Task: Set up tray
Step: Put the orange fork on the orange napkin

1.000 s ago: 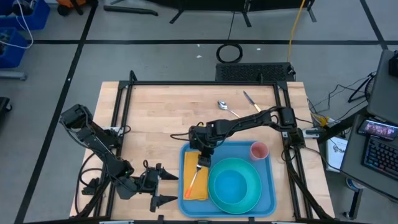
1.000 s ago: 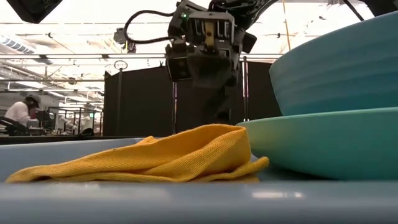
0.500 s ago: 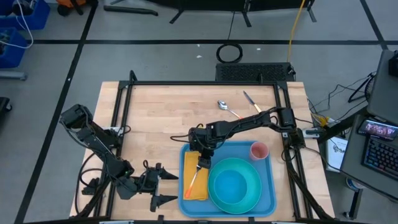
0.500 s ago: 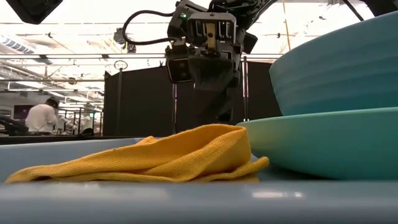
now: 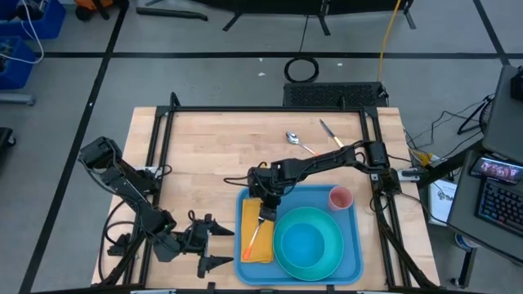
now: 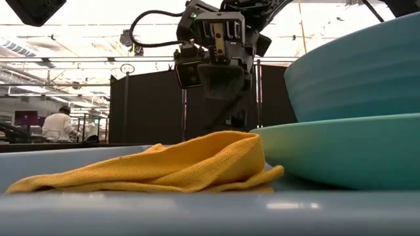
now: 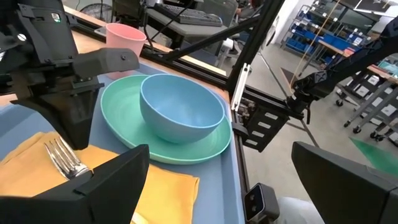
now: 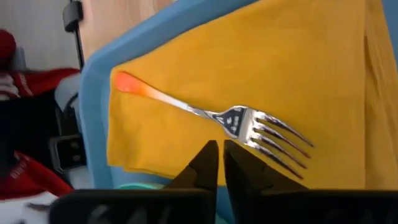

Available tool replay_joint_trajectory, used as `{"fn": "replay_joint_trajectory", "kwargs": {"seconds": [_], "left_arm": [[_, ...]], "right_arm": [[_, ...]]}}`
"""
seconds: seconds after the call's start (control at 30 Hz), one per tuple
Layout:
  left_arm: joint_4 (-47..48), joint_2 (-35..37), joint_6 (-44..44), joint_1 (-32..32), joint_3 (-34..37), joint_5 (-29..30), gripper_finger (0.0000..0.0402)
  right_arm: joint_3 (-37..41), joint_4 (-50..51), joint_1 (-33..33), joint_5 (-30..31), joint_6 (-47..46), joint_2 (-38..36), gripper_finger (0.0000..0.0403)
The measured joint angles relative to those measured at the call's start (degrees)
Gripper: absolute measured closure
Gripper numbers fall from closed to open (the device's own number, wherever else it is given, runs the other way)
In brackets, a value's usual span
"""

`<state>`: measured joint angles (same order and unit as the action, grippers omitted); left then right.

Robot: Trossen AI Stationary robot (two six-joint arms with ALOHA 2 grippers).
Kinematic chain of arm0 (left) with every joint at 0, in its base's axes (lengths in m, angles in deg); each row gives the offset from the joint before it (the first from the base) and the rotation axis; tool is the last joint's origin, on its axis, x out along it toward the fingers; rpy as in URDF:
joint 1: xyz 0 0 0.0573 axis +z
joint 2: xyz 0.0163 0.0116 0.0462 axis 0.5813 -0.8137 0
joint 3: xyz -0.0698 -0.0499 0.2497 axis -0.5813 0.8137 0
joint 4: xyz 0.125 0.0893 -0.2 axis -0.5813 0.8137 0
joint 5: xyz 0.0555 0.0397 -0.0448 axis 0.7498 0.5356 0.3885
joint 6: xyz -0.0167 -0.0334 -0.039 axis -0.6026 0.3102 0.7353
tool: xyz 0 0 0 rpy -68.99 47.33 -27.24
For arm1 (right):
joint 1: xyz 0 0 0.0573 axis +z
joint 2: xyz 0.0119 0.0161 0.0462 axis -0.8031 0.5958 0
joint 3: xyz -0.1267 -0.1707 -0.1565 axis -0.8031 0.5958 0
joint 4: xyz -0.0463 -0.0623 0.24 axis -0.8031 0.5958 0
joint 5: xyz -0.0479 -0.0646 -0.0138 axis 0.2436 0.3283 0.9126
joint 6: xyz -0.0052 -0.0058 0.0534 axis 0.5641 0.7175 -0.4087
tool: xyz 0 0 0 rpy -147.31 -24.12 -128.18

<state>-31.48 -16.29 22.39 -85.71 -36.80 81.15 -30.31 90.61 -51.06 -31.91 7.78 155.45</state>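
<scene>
Tray [image 5: 353,237]: worktop's near right corner. Fork [image 8: 249,124] laid on napkin [image 5: 248,208]; right claw [image 5: 265,214] above, pressed together, empty. Left claw [image 5: 214,245] spread, idle. Next, likely the spoon [image 5: 297,142].

- In the low view the tray [image 6: 79,157] shows only as a near rim and a strip of floor; its far edge lies behind the napkin [image 6: 170,167].
- There the plate [image 6: 341,151] and the bowl [image 6: 357,69] on it run off the picture's right edge.
- In the high view the right gripper [image 5: 265,214] covers the fork's [image 5: 254,234] tines on the napkin.
- In the right wrist view the plate is only a teal sliver beside the napkin.
- A far person [image 6: 60,124] behind the tray is too blurred to describe.
</scene>
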Motion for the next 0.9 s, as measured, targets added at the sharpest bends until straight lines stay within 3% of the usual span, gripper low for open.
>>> {"fn": "replay_joint_trajectory", "kwargs": {"seconds": [0.27,0.5,0.67,0.9], "left_arm": [[0.5,0.0,0.1,0.0,0.0,0.0,0.0004],[1.2,0.0,0.1,0.0,0.0,0.0,0.0004],[2.2,0.0,0.7,0.0,0.0,0.0,0.0004],[2.6,0.0,0.8,0.0,0.0,0.0,0.0004]], "right_arm": [[0.0,4.0,-0.9,3.5,-0.2,0.0,0.0312],[0.0,0.7,-2.0,4.6,-0.3,0.0,0.0250],[0.0,1.5,-2.3,1.7,-2.1,-0.1,0.0237],[0.0,6.0,-2.3,3.7,-3.4,-1.2,0.0242]]}}
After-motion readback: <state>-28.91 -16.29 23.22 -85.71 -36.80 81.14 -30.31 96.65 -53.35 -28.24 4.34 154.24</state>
